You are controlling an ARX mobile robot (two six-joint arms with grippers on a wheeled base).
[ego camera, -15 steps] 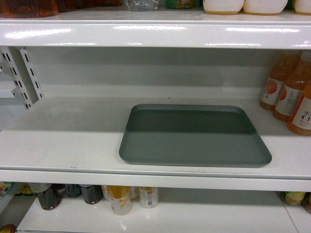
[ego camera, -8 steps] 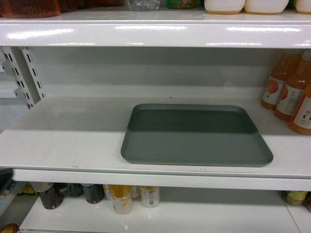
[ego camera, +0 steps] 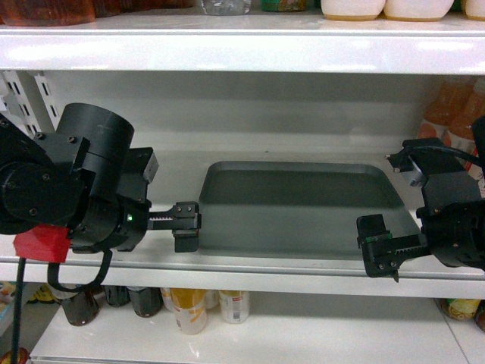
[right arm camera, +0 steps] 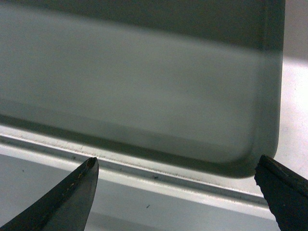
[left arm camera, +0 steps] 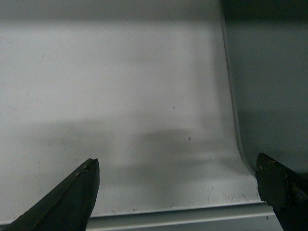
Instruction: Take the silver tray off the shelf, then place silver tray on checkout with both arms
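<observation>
The silver tray [ego camera: 303,199] lies flat on the white shelf [ego camera: 250,276], right of centre and close to the front edge. At the tray's front left corner my left gripper [ego camera: 187,226] stands open; in the left wrist view the left gripper [left arm camera: 177,160] frames bare shelf board [left arm camera: 120,96], and the tray's left rim [left arm camera: 269,86] lies by the right finger. My right gripper [ego camera: 377,247] is open at the tray's front right part. In the right wrist view the right gripper [right arm camera: 175,161] spans the tray's near right corner [right arm camera: 144,86] and the shelf lip [right arm camera: 144,192]. Nothing is held. The checkout is out of view.
Orange juice bottles [ego camera: 453,125] stand on the shelf right of the tray, behind the right arm. An upper shelf board [ego camera: 242,53] hangs low overhead. Slotted uprights [ego camera: 30,102] are at the back left. Bottles and cans [ego camera: 189,307] stand on the shelf below.
Both arms have come into the head view and now flank the tray's front corners; earlier neither was visible. The tray has not moved.
</observation>
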